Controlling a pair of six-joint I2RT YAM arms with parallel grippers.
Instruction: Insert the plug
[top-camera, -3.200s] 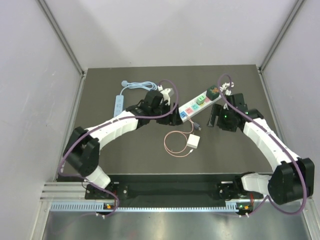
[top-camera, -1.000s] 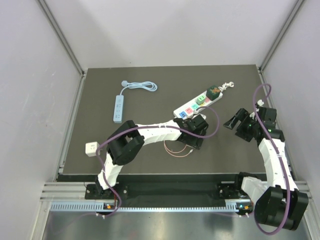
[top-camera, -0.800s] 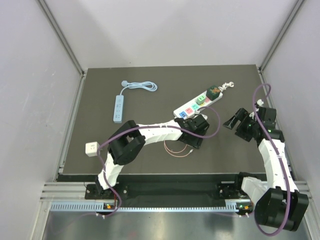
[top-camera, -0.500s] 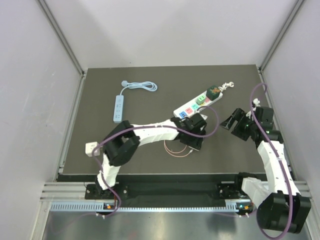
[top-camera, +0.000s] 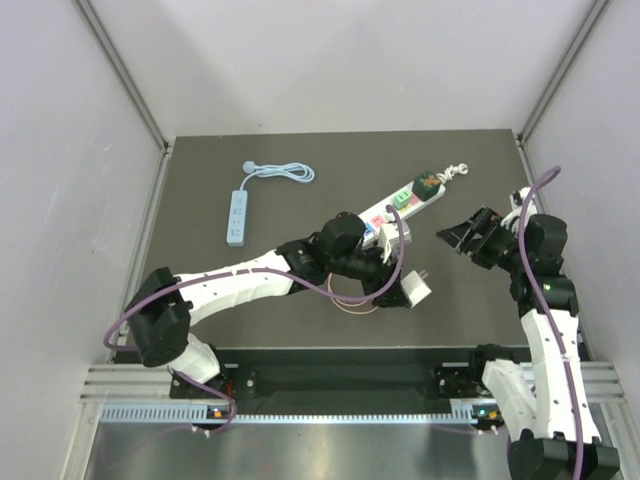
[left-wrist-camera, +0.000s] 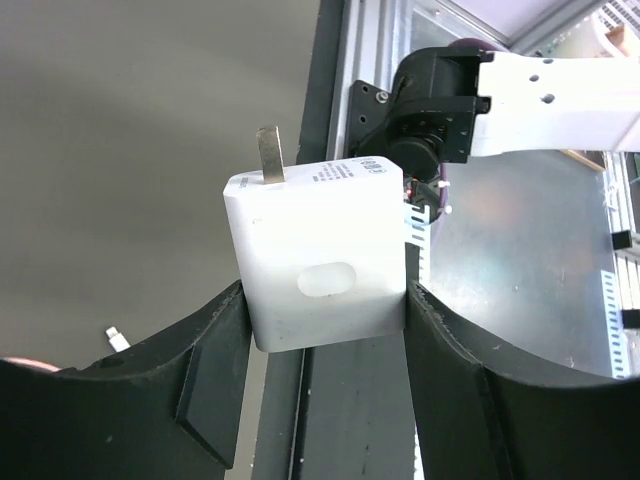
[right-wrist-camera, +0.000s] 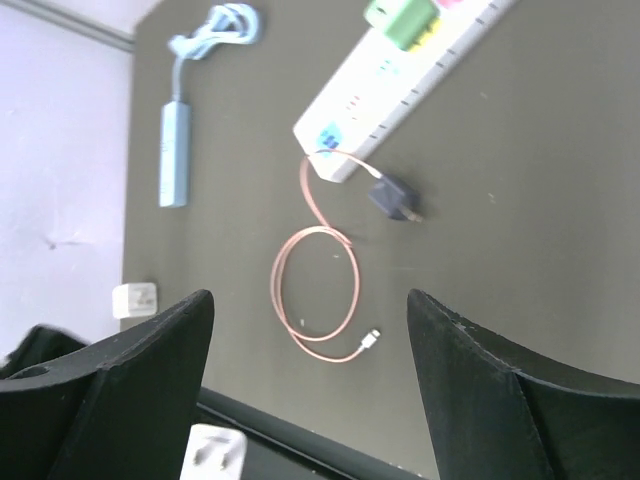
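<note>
My left gripper (left-wrist-camera: 325, 296) is shut on the plug (left-wrist-camera: 315, 250), a white block held by its sides with one metal prong showing at its far edge. From above, the plug (top-camera: 415, 291) hangs over the mat near the front, below the white power strip (top-camera: 400, 205) with coloured sockets. My right gripper (top-camera: 462, 232) is open and empty, off the strip's right end. In the right wrist view its fingers frame the mat, with the power strip (right-wrist-camera: 400, 70) at the top and the plug (right-wrist-camera: 215, 452) at the bottom left.
A pink cable (top-camera: 345, 298) lies coiled under the left arm, and a dark adapter (right-wrist-camera: 392, 197) sits beside the strip. A pale blue power strip (top-camera: 236, 217) with its cord lies at the back left. A green plug (top-camera: 426, 183) sits in the strip's far end.
The left gripper closed on the white plug, lifted it off the mat and carried it right and forward. The right arm rose and shifted slightly, its gripper still open.
</note>
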